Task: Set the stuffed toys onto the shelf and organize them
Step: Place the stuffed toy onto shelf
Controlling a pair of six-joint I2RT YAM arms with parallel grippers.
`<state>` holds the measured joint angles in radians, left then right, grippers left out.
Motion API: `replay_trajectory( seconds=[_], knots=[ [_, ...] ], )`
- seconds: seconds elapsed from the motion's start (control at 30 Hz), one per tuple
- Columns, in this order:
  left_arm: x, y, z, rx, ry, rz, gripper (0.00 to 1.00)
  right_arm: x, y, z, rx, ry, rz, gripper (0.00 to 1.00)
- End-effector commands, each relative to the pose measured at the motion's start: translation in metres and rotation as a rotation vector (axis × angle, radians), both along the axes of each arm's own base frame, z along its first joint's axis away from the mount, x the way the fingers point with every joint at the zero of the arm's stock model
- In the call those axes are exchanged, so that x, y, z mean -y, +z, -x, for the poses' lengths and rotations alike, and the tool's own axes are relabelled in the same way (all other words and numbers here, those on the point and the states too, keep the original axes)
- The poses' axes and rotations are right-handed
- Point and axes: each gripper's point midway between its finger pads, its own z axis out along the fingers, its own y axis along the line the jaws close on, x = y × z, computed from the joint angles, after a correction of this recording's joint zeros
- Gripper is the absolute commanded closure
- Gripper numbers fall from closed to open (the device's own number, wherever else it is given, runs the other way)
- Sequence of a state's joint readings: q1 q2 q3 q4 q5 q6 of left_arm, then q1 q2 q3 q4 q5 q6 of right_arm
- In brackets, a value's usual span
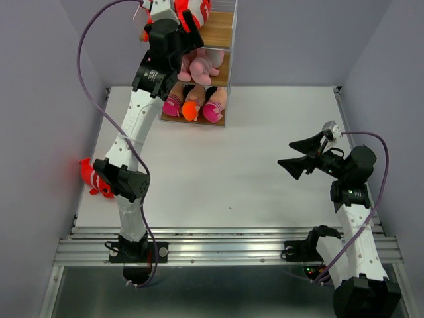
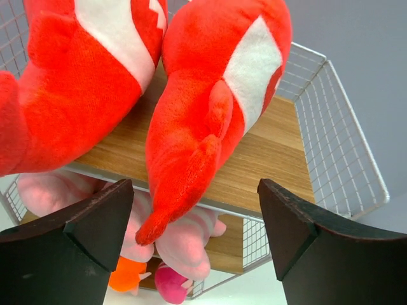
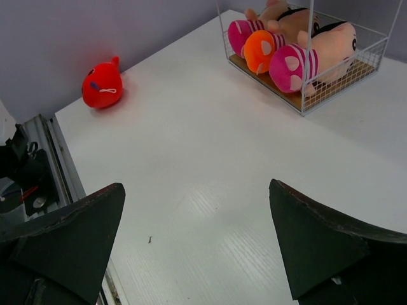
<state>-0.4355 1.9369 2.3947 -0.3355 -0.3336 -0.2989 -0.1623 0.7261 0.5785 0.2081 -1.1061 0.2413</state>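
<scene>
Left tool (image 2: pixel 192 190) stands at the top board of the shelf (image 1: pixel 218 30), jaws wide apart, gripping nothing. 2 red sharks (image 2: pixel 210 95) lie there side by side, 1 tail overhanging the front edge. Pink animals (image 1: pixel 199 66) occupy the middle tier and dolls (image 1: pixel 193 106) the bottom, evidently sorted by kind. 3rd shark (image 1: pixel 95 179) lies on the table (image 1: pixel 232 172), at its left edge. Right tool (image 1: pixel 285 153) is spread open and empty. Judgement: 1 toy outstanding.

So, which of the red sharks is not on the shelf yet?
The shark alone on the table, near its left edge; the other two sharks lie side by side on the shelf, top board.
</scene>
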Motion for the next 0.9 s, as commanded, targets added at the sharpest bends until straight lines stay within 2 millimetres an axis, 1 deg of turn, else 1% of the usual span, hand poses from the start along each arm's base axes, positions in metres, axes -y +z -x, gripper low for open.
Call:
replay_trajectory(
  seconds=[0.0,0.07,0.13,0.3,0.43,0.5,0.57,0.63,0.67,0.73,0.77,0.83,0.87],
  knots=[
    [-0.013,0.068,0.036,0.151,-0.013,0.089,0.08,0.001,0.002,0.0,0.033,-0.013,0.012,0.0],
    [-0.013,0.072,0.041,0.157,-0.022,0.092,0.05,0.001,0.002,-0.001,0.031,-0.015,0.013,0.0],
    [-0.014,0.074,0.045,0.159,-0.024,0.094,0.04,0.002,0.002,-0.001,0.033,-0.016,0.014,0.0],
    [-0.017,0.088,0.062,0.182,-0.042,0.099,0.04,0.002,0.001,-0.001,0.032,-0.016,0.015,0.0],
    [-0.021,0.104,0.08,0.213,-0.052,0.107,0.04,0.002,0.001,-0.001,0.032,-0.016,0.016,0.0],
    [-0.027,0.114,0.092,0.232,-0.048,0.104,0.04,0.002,0.001,-0.002,0.035,-0.02,0.019,0.0],
    [-0.037,0.123,0.105,0.25,-0.034,0.09,0.04,0.003,0.001,-0.002,0.036,-0.024,0.023,0.0],
    [-0.044,0.126,0.114,0.26,-0.021,0.079,0.04,0.003,0.001,-0.003,0.038,-0.028,0.028,0.0],
    [-0.051,0.128,0.125,0.265,-0.012,0.075,0.04,0.004,0.0,-0.003,0.042,-0.028,0.033,0.0],
    [-0.063,0.13,0.138,0.274,0.015,0.059,0.01,0.004,0.0,-0.003,0.042,-0.033,0.037,0.0],
    [-0.072,0.127,0.151,0.274,0.027,0.053,0.01,0.004,0.0,-0.003,0.048,-0.033,0.042,0.0],
    [-0.087,0.121,0.166,0.271,0.07,0.025,0.01,0.004,0.0,-0.003,0.05,-0.028,0.049,0.0],
    [-0.102,0.11,0.179,0.254,0.113,0.012,0.01,0.004,-0.002,-0.002,0.049,-0.016,0.058,0.0]
  ],
)
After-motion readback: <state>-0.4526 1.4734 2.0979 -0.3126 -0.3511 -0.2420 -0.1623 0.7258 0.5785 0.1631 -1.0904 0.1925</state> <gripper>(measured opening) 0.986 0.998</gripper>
